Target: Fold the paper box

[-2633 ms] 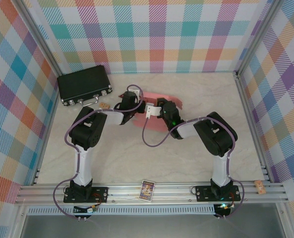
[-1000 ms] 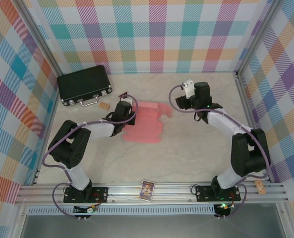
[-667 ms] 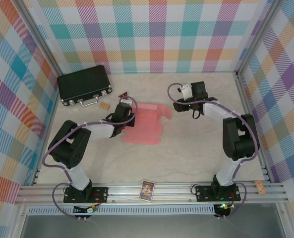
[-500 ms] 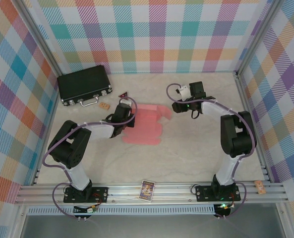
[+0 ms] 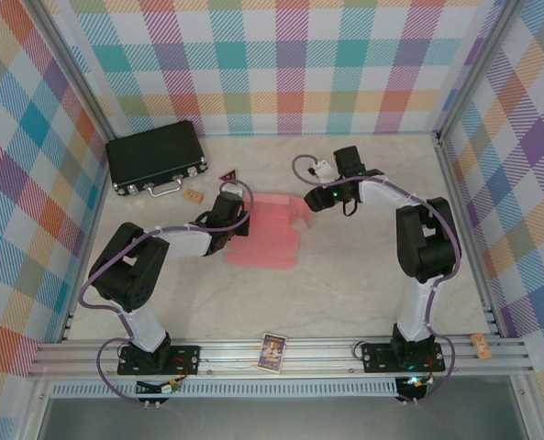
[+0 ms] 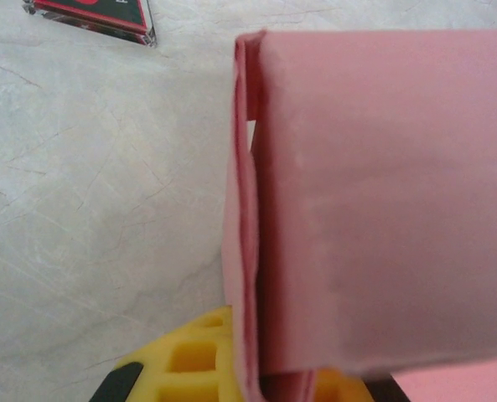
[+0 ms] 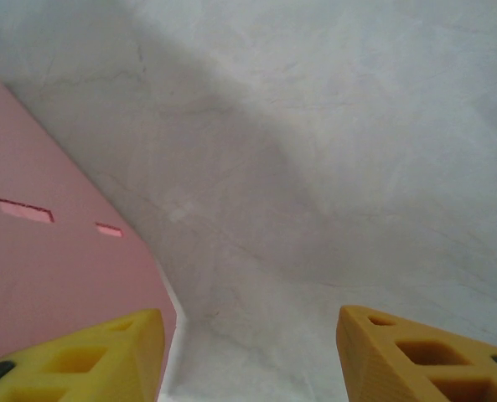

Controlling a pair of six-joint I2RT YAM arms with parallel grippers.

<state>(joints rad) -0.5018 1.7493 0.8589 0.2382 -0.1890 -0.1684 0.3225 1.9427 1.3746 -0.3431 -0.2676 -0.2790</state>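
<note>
The paper box (image 5: pixel 270 234) lay on the pale marbled table (image 5: pixel 363 275), to the right of the black case (image 5: pixel 155 156) and a little nearer the arm bases. It was partly folded: a flat salmon-pink body with scalloped flaps along its side away from the case, and one flap raised at the corner furthest from the case.

Your left gripper (image 5: pixel 226 218) sat between the case and the box, clamped shut on the box's case-side edge. In the left wrist view a doubled layer of pink card ran straight down between the yellow fingers (image 6: pixel 189 362). This grip likely served as an anchor, pinning the fold down so the sheet could not slide or spring open while the other arm worked.

Your right gripper (image 5: pixel 310 202) reached in at the side of the box opposite the case, beside the raised flap. Its jaws stood partly apart with nothing between them, only bare table. One yellow finger (image 7: pixel 106 347) sat at the rim of a pink panel with two small cut slots. It looked lined up to take that flap, though I cannot tell whether the finger touched it.

The card was thin, matte and smooth, with crisp creases – light stock that would bend easily and hold a fold. The case was hard and glossy, with metal latches.
</note>
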